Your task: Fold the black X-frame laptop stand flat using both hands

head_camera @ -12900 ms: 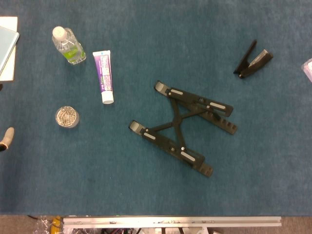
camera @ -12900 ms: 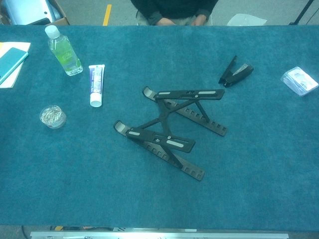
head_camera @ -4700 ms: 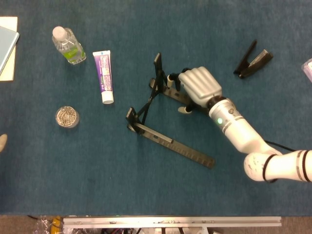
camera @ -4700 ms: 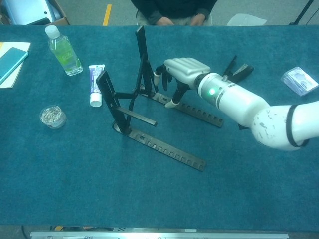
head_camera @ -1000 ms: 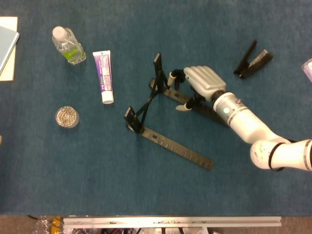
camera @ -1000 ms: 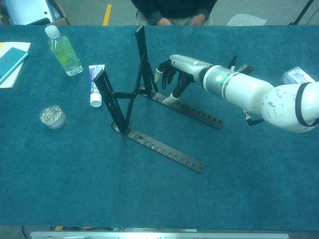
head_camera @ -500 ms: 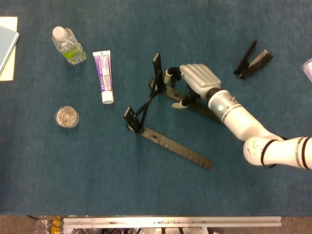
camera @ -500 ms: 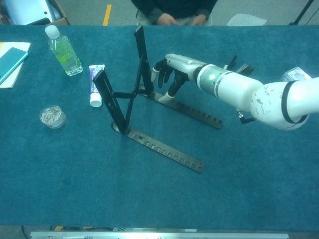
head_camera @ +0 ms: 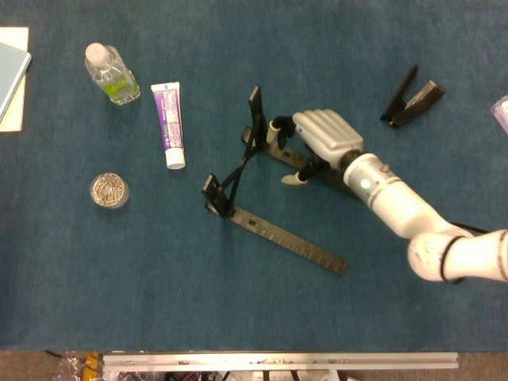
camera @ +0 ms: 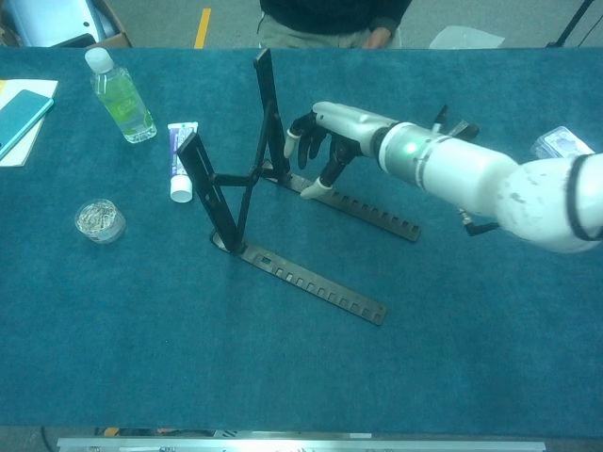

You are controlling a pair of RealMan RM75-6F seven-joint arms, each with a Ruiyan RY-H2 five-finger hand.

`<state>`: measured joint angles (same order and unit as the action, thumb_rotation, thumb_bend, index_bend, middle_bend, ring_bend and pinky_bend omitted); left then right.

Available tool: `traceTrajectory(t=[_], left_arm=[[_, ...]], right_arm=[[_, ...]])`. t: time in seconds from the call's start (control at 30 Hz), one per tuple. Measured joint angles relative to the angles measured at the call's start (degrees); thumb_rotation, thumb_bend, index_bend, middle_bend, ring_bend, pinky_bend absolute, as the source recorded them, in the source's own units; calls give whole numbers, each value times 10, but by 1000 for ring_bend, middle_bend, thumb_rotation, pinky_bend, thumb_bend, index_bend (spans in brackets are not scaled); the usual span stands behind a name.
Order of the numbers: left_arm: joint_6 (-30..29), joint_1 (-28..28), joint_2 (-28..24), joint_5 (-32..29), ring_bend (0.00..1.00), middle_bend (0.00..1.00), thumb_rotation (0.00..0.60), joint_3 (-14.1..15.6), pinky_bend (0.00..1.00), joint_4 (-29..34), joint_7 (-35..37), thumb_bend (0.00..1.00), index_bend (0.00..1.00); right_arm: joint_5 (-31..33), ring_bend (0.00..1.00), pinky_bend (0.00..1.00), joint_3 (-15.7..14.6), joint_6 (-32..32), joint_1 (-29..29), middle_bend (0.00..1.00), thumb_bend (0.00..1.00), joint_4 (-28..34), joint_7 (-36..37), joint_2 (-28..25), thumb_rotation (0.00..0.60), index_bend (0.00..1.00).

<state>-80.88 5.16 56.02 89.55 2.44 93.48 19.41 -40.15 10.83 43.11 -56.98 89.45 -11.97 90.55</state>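
Hovering over the black notched-rail laptop stand (camera: pixel 283 202), glossy white right hand (camera: pixel 330 137), fingers spread, gripping nothing

black x-frame laptop stand (camera: pixel 247 179) mid-table, unfolded: two notched base rails flat on the cloth, two support arms raised steeply, joined by crossing struts.
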Motion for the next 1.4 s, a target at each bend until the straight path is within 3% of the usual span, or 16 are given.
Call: traceTrajectory(t=[0.17, 0.33, 0.63, 0.83, 1.13, 1.4], left_arm=[[9, 8, -1, 12, 0, 28, 600, 2, 0, 5, -6, 338, 5], [23, 24, 2, 35, 0, 28, 600, 5, 0, 18, -30, 339, 5], [74, 68, 23, 73, 0, 29, 600, 10, 0, 50, -86, 338, 5], [120, 112, 53, 103, 0, 29, 600, 12, 0, 49, -103, 338, 5], [154, 164, 82, 156, 0, 29, 600, 21, 0, 43, -127, 338, 5], [178, 192, 102, 161, 0, 29, 600, 24, 0, 76, -148, 339, 5]], right_arm=[[-52, 307, 473, -18, 44, 43, 441, 75, 94, 5, -69, 600, 364], [-144, 272, 477, -50, 106, 109, 405, 74, 167, 21, -144, 600, 340], [-334, 214, 436, -87, 236, 212, 332, 75, 210, 85, -223, 600, 281], [-426, 182, 398, -88, 311, 262, 305, 75, 228, 129, -269, 600, 244], [-438, 168, 396, -69, 333, 289, 292, 75, 235, 141, -285, 600, 218], [-422, 163, 396, -59, 318, 296, 291, 75, 218, 159, -283, 600, 211]])
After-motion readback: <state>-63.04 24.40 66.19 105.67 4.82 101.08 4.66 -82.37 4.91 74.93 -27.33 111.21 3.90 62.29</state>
